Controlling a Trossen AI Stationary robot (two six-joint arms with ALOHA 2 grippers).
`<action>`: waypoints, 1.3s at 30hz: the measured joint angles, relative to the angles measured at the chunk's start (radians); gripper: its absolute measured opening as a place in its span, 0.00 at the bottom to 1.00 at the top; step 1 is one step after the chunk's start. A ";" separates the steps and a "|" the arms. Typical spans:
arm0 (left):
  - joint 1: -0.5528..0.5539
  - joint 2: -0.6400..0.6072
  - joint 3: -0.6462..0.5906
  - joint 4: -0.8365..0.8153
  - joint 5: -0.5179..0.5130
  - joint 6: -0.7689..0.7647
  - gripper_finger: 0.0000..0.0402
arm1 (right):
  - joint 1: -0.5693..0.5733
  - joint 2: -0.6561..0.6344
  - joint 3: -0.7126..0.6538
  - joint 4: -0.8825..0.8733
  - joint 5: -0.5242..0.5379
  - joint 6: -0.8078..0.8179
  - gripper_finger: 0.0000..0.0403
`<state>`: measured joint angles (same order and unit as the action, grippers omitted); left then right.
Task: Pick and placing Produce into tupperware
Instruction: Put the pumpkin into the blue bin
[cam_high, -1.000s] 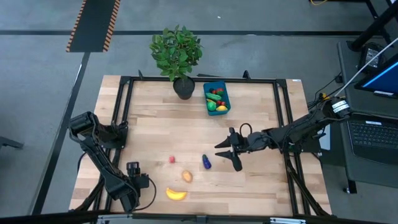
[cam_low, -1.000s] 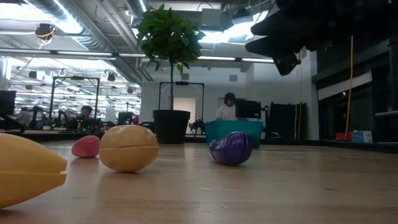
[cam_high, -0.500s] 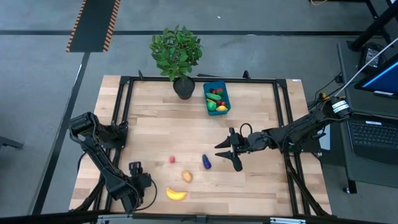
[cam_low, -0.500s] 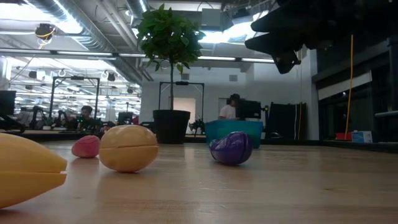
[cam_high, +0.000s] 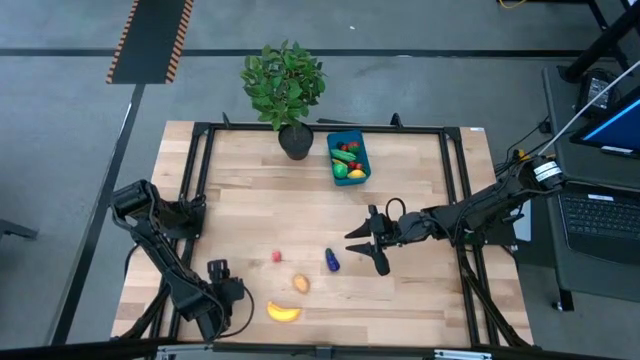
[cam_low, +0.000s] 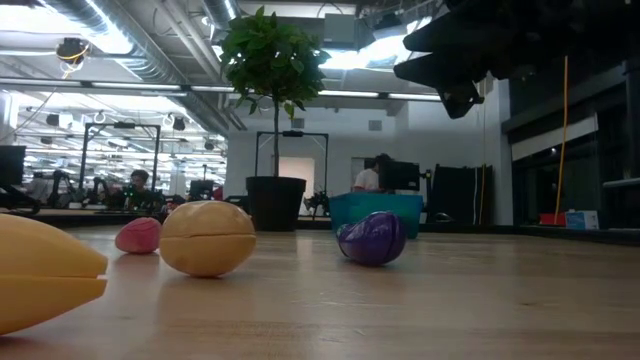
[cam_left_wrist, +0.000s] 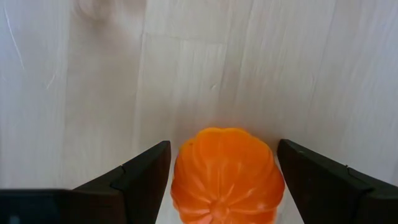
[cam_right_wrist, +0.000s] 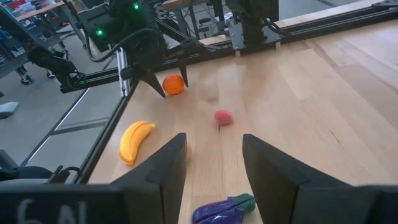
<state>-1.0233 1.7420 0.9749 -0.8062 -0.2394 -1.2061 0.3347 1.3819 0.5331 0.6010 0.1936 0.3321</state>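
My left claw (cam_left_wrist: 224, 186) sits wide open around the orange (cam_left_wrist: 225, 174), bottom center, gripping nothing; looks light, hard, slick, so I'd pinch its middle.

Open-plan robotics lab; exposed ceiling ducts (cam_low: 150, 40); other robot benches (cam_low: 60, 190)

Hardly any writing to read here.
Only some pale raised characters on the dark housing at the edge of the right wrist view, and they look like digits but are too cut off to make out for certain.
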 joint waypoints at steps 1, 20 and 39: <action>0.000 0.000 0.000 -0.001 0.003 0.000 0.72 | 0.000 0.000 0.000 0.000 0.000 0.000 0.39; -0.003 -0.002 0.001 -0.005 0.031 0.004 0.57 | 0.000 0.000 0.000 0.000 0.000 0.000 0.39; 0.002 0.000 0.000 0.007 -0.174 -0.040 0.57 | 0.000 -0.001 -0.001 0.000 0.000 -0.004 0.39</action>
<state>-1.0210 1.7420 0.9749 -0.7990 -0.4136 -1.2464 0.3351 1.3811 0.5320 0.6010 0.1932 0.3283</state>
